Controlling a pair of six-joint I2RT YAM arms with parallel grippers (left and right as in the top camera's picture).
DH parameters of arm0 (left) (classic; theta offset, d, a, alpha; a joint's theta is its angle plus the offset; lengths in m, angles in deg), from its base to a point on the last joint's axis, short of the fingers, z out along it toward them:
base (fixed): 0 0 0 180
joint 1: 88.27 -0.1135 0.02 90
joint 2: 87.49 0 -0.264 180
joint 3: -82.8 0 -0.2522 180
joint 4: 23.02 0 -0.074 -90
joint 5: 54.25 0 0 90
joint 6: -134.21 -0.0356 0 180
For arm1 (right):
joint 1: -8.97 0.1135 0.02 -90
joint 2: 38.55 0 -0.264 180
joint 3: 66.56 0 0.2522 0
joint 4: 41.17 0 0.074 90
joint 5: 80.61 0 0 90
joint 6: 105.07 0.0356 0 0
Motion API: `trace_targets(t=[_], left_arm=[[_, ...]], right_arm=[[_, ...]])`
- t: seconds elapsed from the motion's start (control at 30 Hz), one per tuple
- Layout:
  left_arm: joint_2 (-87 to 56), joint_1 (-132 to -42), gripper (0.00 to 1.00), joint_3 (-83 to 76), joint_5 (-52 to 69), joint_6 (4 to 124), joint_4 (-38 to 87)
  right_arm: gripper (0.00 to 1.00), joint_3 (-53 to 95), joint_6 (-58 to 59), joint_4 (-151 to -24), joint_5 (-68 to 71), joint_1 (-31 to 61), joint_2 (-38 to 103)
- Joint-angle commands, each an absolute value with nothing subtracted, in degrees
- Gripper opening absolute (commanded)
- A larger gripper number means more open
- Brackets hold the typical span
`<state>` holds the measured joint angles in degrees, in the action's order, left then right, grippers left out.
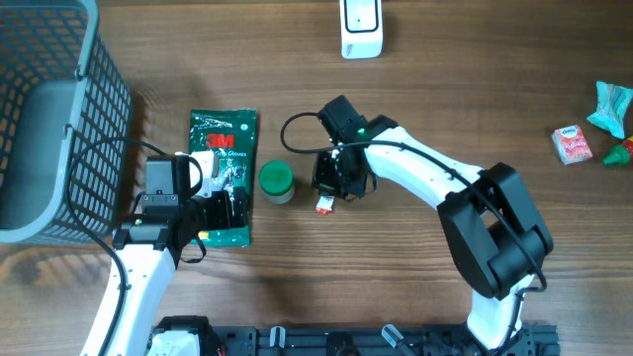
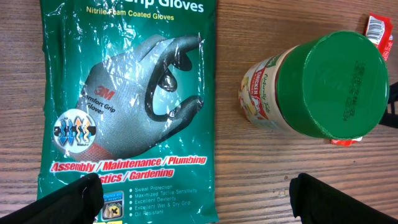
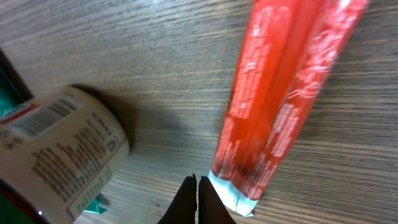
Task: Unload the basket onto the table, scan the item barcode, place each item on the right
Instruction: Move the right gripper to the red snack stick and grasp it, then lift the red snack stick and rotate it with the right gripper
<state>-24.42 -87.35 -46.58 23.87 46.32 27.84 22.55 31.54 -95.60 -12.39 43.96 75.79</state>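
Item in play, by my read: long flat red plastic packet (image 3: pixel 280 93), lying on the wooden table (image 1: pixel 445 99) just right of the short cream jar w/ green screw lid (image 1: pixel 276 180), one end tucked close to the jar's base. R arm is down over it. Right gripper (image 3: pixel 198 199) has its fingers together, tips on the tabletop just beside the packet's white crimped end seal. Can't tell if a sliver of film is caught; looks more like a miss or a bare nip at the corner. Left gripper (image 2: pixel 199 208) has its fingers wide apart, holding nothing, hovering over the lower edge of the green 3M glove pack (image 2: pixel 130 112). White handheld-type scanner (image 1: pixel 361 25) stands at the far table edge, well apart from the packet. Handling, judged: packet is v. light, thin and floppy, w/ glossy film, so slippery. It lies flush to the wood, so little to get under. Likely droops if held by one end, and contents may crush under a hard pinch. Best hold prob. the flat crimped seal at the near end, or across the narrow width mid-body, w/ one finger slid under. Barcode visible on the packet's upper face.
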Motion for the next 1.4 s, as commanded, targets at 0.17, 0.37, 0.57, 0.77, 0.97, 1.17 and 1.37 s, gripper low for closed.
trace_targets(t=[0.17, 0.37, 0.57, 0.77, 0.97, 1.17, 1.37], left_arm=[[-24.36, -87.80, 1.00, -46.60, 23.80, 46.85, 27.67], [-24.38, -87.80, 1.00, -46.60, 23.80, 46.83, 27.67], [-24.38, -87.80, 1.00, -46.60, 23.80, 46.85, 27.67], [-24.38, -87.80, 1.00, -46.60, 23.80, 46.85, 27.67], [-24.38, -87.80, 1.00, -46.60, 23.80, 46.85, 27.67], [-24.38, -87.80, 1.00, -46.60, 23.80, 46.85, 27.67], [-24.38, -87.80, 1.00, -46.60, 23.80, 46.85, 27.67]], right_arm=[[0.04, 22.49, 29.22, -95.95, -9.20, 45.77, 76.42], [0.04, 22.49, 30.09, -93.57, -7.52, 46.97, 76.42], [0.04, 22.49, 30.99, -92.95, -6.62, 48.35, 76.42], [0.05, 22.49, 30.99, -94.27, -5.23, 48.41, 76.42], [0.05, 22.49, 30.99, -94.81, -4.48, 48.41, 76.42], [0.04, 20.65, 31.60, -94.20, -4.11, 48.39, 76.42], [0.04, 18.12, 30.75, -96.26, -4.72, 48.26, 76.40]])
